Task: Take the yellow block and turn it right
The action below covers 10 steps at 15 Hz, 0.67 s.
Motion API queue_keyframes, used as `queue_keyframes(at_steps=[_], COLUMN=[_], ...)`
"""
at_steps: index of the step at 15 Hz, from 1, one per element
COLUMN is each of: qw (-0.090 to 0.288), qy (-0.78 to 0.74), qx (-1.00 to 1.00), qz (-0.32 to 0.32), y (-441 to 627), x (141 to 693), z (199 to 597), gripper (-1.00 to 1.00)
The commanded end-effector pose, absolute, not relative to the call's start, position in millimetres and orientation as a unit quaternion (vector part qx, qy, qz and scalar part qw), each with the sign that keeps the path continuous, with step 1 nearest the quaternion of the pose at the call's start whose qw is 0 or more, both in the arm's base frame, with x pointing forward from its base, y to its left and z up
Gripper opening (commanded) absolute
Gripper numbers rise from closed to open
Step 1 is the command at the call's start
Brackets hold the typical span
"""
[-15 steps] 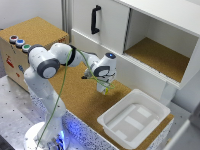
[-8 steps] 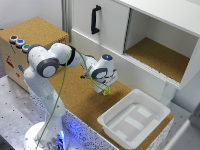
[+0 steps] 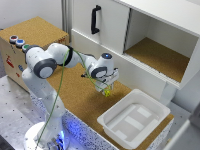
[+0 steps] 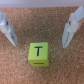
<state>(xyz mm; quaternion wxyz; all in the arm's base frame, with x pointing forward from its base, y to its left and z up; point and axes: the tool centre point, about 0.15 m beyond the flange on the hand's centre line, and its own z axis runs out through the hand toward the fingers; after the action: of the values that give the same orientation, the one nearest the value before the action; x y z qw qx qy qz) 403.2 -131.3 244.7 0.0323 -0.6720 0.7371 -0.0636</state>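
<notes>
Yellow is the colour of the little yellow block [image 4: 39, 54], and it has a black letter T on top. It sits on the brown cork board [image 3: 75, 95]. In the wrist view the gripper [image 4: 39, 29] is wide open, and its two fingers [image 4: 7, 30] stand far apart. The block lies near the gap between them, touching neither one. In the exterior view the gripper [image 3: 106, 90] hangs low over the block [image 3: 106, 92]. A white tray [image 3: 134, 121] sits near it, on the exterior view's right.
</notes>
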Motion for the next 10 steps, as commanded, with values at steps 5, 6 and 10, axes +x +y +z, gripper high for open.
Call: queue_keyframes(at_steps=[5, 6, 10], qw=[-0.029, -0.032, -0.091], qy=[0.647, 0.633, 0.568], qx=[-0.761, -0.773, -0.816], qz=[-0.04, -0.04, -0.054], y=[-111, -104, -72], x=[406, 403, 393], z=[270, 280, 323], gripper=[1.0, 1.0, 1.0])
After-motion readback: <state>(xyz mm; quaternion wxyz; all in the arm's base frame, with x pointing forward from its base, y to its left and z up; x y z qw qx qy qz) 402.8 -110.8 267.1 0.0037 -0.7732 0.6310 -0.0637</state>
